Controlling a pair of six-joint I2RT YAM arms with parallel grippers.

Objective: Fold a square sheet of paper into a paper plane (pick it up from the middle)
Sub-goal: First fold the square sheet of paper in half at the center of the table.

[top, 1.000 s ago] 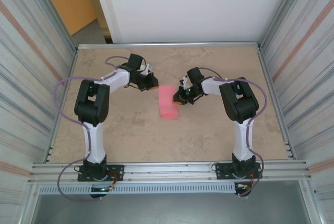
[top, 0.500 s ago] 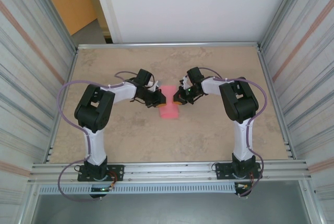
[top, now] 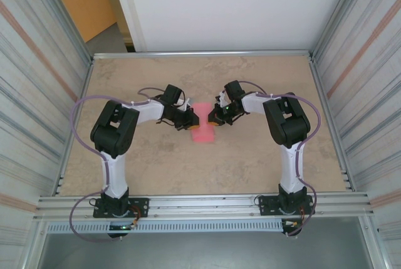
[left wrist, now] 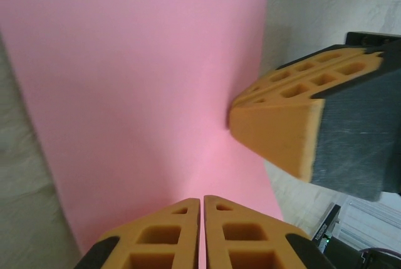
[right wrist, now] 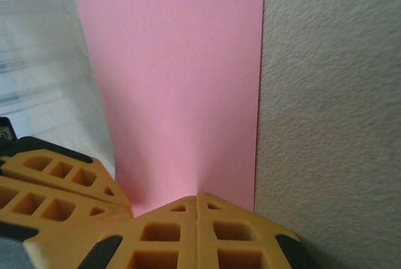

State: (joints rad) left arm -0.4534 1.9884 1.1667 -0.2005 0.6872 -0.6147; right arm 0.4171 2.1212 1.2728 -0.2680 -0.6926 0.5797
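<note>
While under both tips, pink paper [top: 203, 132] between left gripper [top: 192, 120] and right gripper [top: 213, 119]

One paper sheet [top: 202, 133]; two arms [top: 116, 134]; one table [top: 250, 162].

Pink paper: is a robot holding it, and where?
The square sheet of paper is pinched at its opposite side edges: left gripper on one, right gripper on the other, jaws shut.

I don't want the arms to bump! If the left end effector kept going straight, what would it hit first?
The pink paper; the left end effector's shut tips are already at it. Past that, the right end effector sits slightly aside, so it might just miss.
</note>
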